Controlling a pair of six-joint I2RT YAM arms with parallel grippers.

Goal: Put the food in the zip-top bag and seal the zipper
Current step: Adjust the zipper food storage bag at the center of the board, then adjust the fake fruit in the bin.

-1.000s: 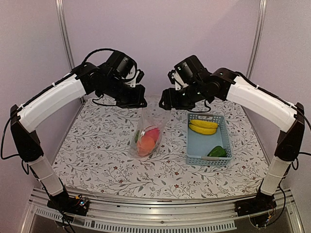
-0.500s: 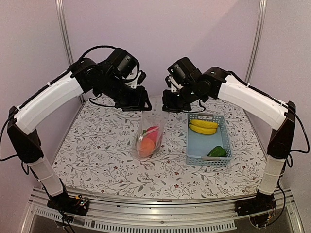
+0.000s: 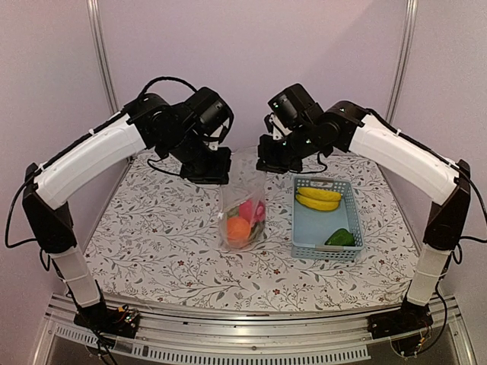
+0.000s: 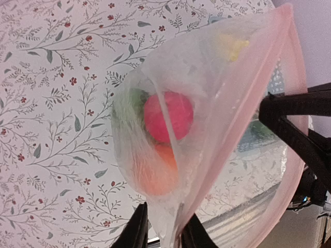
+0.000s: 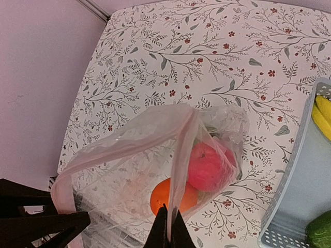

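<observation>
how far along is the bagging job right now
Done: a red piece and an orange piece sit inside the zip-top bag.

In hand: the right gripper pinches the bag's mouth edge, holding it upright, and the left gripper is closing on it.

Left: the bananas and a green piece lie in the blue basket, and the zipper gapes open. Roughly halfway.

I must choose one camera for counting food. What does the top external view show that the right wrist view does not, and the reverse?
Only top external: the left arm and right arm entire, and the whole blue basket, bananas and green piece uncropped. Only right wrist: the pink zipper close up, the right arm's fingers pinching the edge of the zip-top bag. Both: that bag holding a pink-red piece and an orange piece.
</observation>
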